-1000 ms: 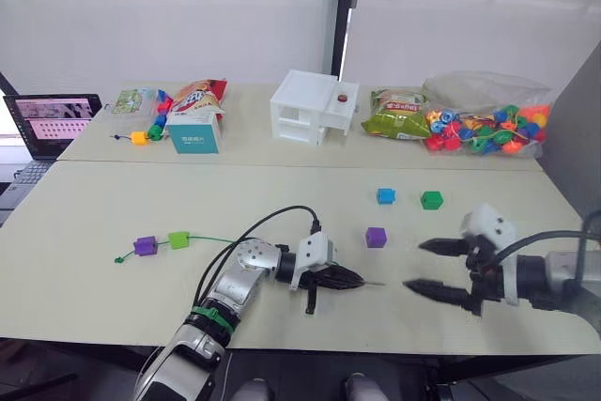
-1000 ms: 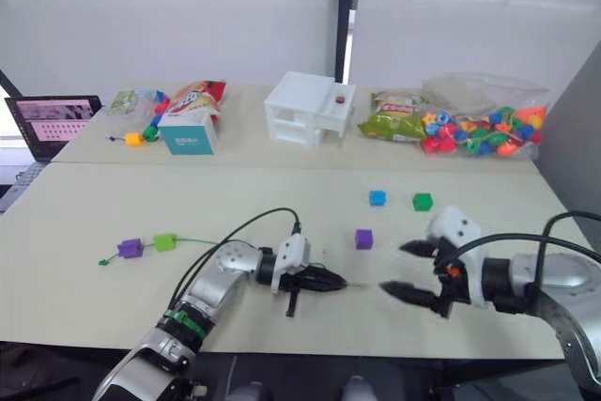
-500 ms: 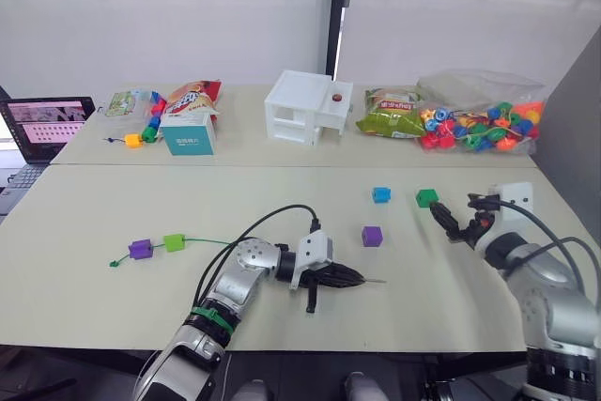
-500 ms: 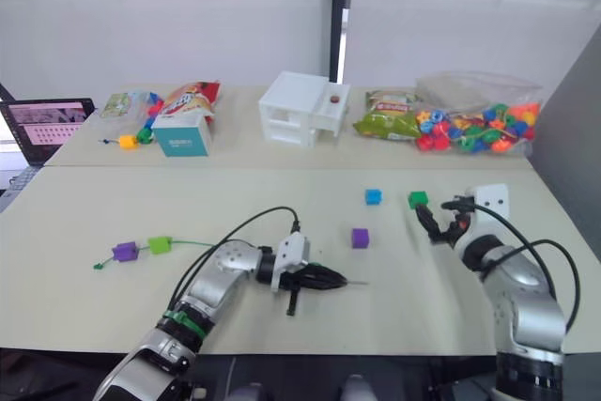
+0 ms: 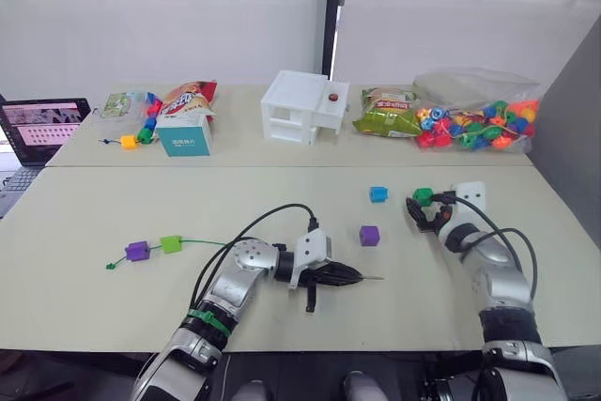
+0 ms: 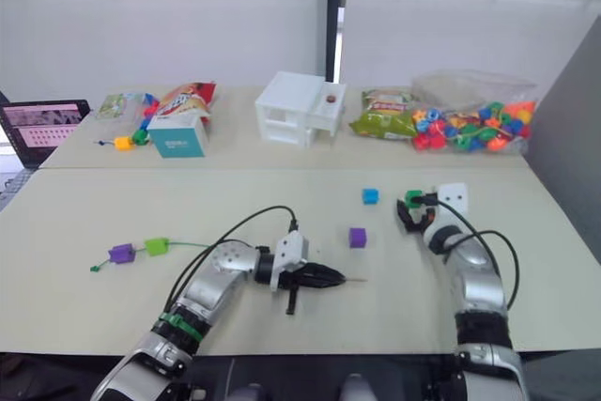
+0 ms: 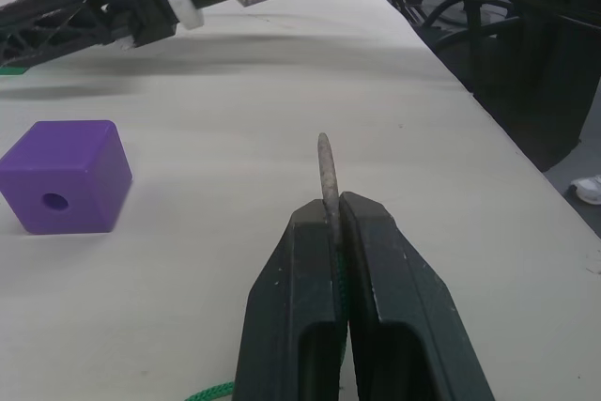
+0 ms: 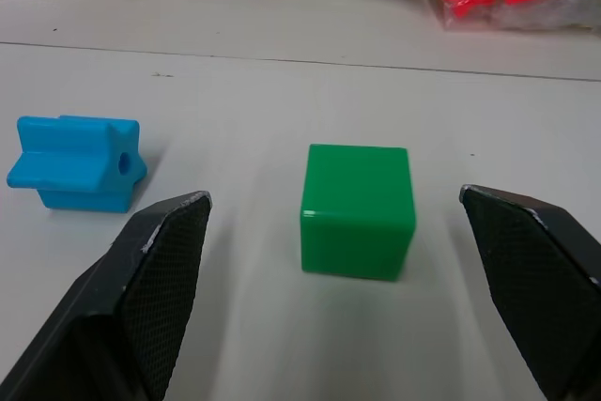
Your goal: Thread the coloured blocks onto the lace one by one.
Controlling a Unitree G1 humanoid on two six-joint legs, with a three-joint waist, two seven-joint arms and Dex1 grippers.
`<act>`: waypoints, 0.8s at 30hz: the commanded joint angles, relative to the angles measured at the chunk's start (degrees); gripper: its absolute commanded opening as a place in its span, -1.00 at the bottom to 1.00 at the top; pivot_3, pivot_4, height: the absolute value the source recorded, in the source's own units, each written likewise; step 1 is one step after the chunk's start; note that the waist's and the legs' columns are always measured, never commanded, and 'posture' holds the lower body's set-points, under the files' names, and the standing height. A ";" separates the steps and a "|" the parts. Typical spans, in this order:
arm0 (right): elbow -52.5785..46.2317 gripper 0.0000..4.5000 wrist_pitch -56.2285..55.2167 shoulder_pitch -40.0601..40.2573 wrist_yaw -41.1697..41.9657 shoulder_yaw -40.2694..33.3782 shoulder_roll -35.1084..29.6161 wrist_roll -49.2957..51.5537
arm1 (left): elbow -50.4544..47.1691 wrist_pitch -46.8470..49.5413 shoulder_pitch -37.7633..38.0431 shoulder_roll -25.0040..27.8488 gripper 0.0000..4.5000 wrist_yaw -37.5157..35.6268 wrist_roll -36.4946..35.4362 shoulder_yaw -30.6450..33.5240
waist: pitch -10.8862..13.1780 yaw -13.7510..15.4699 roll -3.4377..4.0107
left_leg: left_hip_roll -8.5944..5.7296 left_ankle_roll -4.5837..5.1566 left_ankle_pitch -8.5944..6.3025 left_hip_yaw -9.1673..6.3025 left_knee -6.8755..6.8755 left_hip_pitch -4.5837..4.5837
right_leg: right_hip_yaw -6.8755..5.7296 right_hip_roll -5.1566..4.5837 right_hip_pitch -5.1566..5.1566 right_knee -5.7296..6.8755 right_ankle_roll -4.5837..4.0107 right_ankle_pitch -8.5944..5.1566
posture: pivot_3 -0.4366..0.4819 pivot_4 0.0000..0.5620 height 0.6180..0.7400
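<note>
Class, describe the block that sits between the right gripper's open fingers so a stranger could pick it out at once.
On the beige table, find the right gripper near its right side. Between its open black fingers, untouched, sits a small dark green plastic cube. Its neighbour, the blue plastic block, is notched; the green one has plain flat faces.

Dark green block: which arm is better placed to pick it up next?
Right. The right gripper is open with the dark green block between its fingers, while the left gripper is shut on the lace tip.
</note>
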 commanded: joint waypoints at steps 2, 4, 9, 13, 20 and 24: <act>8.18 0.75 -5.90 -4.00 0.35 -0.77 -0.41 0.06 | -2.49 0.13 0.17 -0.19 -1.00 0.41 -0.39 -0.14 | 0.00 -0.41 0.00 | 0.00 0.00 0.00 0.00 -0.01 0.00 | 0.00 0.00 0.00 -0.01 0.00 0.00 | -0.05 -0.47 1.00; 11.09 0.46 -7.64 -4.97 1.20 -0.96 -0.55 0.44 | -2.57 0.21 0.22 -0.25 -1.00 0.48 -0.41 -0.23 | 0.00 -0.58 0.00 | 0.00 0.00 0.00 0.00 0.00 0.00 | 0.00 -0.01 0.01 -0.01 0.00 0.00 | -0.05 -0.47 1.00; 15.20 -0.29 -10.37 -6.08 2.03 -1.12 -0.65 0.62 | -2.65 0.30 0.41 -0.42 -1.00 0.54 -0.44 -0.45 | 0.00 -0.84 0.00 | 0.00 0.00 0.00 -0.01 0.00 0.01 | 0.00 0.00 0.03 0.00 0.00 0.00 | -0.05 -0.47 1.00; 15.78 -0.48 -11.40 -6.07 2.28 -1.20 -0.38 0.80 | -2.77 0.39 0.55 -0.77 -1.00 0.63 -0.42 -0.77 | -0.01 -0.83 0.00 | 0.01 0.00 0.00 -0.02 0.01 0.03 | 0.00 0.00 0.05 0.00 0.00 0.00 | -0.05 -0.47 1.00; 2.47 -0.48 -6.76 0.71 2.39 -1.96 -0.61 2.83 | -2.58 0.31 0.70 -1.18 -1.00 0.74 -0.40 -1.12 | -0.01 -0.64 0.02 | 0.00 0.01 -0.01 -0.05 0.00 -0.01 | -0.01 -0.01 0.02 0.00 0.00 0.00 | -0.05 -0.47 1.00; -8.74 -0.48 -1.41 6.30 1.47 -2.05 -0.50 4.47 | -2.55 0.31 0.83 -1.28 -1.00 0.86 -0.53 -1.13 | -0.02 -0.65 0.03 | -0.01 0.02 -0.01 -0.05 -0.01 -0.04 | -0.01 -0.03 0.00 -0.01 0.01 0.00 | -0.05 -0.47 1.00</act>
